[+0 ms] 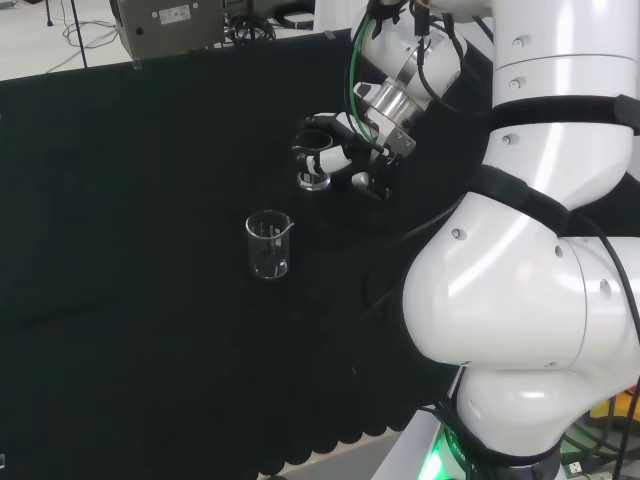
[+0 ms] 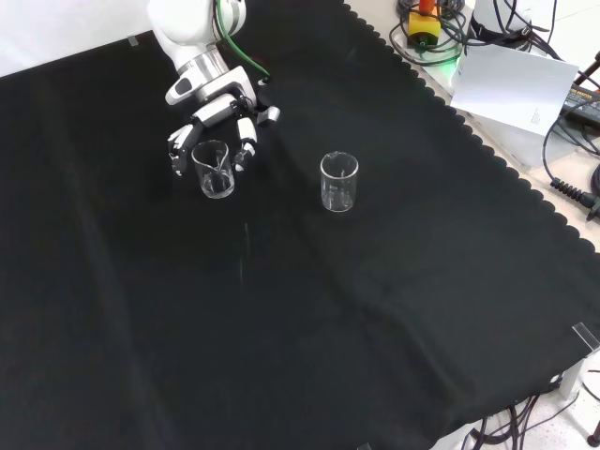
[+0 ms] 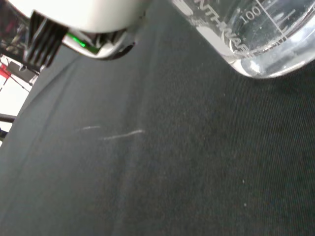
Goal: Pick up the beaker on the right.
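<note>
While the black cloth ran wide and bare over most of the bench, its scalloped edge sat along the right side in the front view, w/ cables and a white sheet just past it. Lots of free room toward the near side in that view; nothing stood there.

Two clear beakers on the cloth. In the front view the one at the hand stood upper left, and the second beaker stood to its right, well apart, alone, nothing round it. In the head view the same pair read differently: the lone beaker nearer and left, the beaker at the hand farther and right, close to the arm's white links.

The hand came in from the top of the front view, fingers curled down on both sides of the beaker's rim, thumb side and finger side bracketing it (actual contact hard to tell thru clear glass). Beaker base looked to be on or just at the cloth, upright. In the wrist view the beaker's glass wall and base sat close up, w/ printed graduations, cloth beneath it.
</note>
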Controlling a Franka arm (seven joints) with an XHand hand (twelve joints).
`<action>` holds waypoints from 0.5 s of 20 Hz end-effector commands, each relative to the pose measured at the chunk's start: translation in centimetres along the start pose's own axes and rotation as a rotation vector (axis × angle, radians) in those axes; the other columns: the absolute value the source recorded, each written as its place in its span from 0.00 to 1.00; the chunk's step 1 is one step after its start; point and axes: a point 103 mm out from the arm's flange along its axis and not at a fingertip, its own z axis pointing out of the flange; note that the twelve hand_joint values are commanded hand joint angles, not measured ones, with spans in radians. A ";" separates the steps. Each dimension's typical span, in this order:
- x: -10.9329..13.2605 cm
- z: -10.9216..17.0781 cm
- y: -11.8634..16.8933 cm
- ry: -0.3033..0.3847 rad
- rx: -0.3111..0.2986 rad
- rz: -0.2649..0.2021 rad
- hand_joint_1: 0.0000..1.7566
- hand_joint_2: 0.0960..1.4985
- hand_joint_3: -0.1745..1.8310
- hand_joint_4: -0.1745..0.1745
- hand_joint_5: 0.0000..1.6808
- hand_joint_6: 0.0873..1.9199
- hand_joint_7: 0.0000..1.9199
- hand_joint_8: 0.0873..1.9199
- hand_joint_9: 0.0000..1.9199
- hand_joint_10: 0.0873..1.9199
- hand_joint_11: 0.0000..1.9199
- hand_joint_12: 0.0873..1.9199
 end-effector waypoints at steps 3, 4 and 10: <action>-0.2 -0.3 -0.1 0.014 -0.015 0.009 0.57 0.28 0.45 0.47 0.34 0.47 0.20 0.32 0.28 0.27 0.06 0.70; -0.2 -0.3 -0.1 0.012 -0.015 0.010 0.57 0.28 0.45 0.47 0.34 0.48 0.20 0.32 0.28 0.27 0.06 0.71; -0.4 -0.1 -0.1 0.012 0.003 0.013 0.58 0.28 0.45 0.45 0.29 0.47 0.20 0.32 0.28 0.27 0.07 0.70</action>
